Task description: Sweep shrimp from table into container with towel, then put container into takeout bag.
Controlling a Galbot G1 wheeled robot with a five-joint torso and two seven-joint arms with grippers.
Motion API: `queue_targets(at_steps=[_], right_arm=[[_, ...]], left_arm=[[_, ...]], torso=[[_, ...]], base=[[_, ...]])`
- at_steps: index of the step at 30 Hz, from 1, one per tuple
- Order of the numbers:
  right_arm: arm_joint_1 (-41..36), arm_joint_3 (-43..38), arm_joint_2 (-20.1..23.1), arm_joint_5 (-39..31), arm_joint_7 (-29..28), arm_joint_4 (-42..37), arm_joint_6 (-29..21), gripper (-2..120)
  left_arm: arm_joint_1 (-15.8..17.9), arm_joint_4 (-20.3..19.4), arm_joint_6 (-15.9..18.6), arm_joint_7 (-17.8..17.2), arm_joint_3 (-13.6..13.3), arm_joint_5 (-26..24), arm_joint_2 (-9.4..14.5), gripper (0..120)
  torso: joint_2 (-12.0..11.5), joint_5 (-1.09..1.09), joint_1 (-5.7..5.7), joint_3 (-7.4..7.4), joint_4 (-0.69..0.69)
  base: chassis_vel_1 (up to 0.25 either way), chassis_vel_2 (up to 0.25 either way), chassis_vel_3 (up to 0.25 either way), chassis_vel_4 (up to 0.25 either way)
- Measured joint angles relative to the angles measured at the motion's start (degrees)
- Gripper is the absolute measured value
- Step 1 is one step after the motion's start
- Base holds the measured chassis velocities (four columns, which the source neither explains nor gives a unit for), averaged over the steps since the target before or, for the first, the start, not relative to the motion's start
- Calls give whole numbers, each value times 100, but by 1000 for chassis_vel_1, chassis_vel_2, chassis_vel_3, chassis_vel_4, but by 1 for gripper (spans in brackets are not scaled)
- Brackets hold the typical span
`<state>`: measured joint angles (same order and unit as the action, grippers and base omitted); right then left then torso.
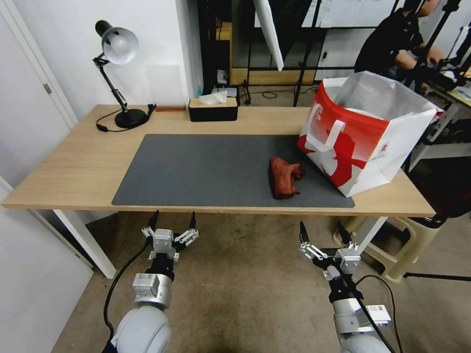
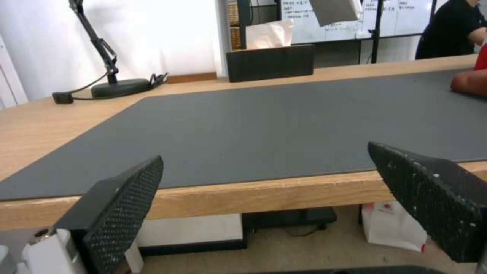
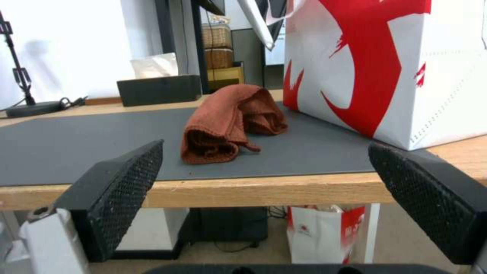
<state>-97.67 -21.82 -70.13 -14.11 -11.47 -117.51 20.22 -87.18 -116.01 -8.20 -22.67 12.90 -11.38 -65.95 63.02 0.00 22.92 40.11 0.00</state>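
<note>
on mat (image 1: 206, 171), towel (image 1: 285, 176), bag (image 1: 365, 130) beside

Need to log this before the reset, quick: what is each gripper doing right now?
Left gripper: open, holding nothing, in front of the table edge.
Right gripper: open, holding nothing, in front of the table edge, facing the towel.

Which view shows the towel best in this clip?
The right wrist view: the towel lies crumpled on the grey mat, close and unobstructed, beside the takeout bag. The head view shows it smaller from above. The left wrist view catches just a reddish sliver at its edge.
</note>
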Motion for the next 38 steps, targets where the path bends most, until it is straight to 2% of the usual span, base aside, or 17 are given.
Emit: queue_targets(at_steps=[38], right_arm=[[0,0,0,0,0,0,0,100]], left_arm=[[0,0,0,0,0,0,0,100]], torso=[[0,0,0,0,0]], base=[[0,0,0,0]])
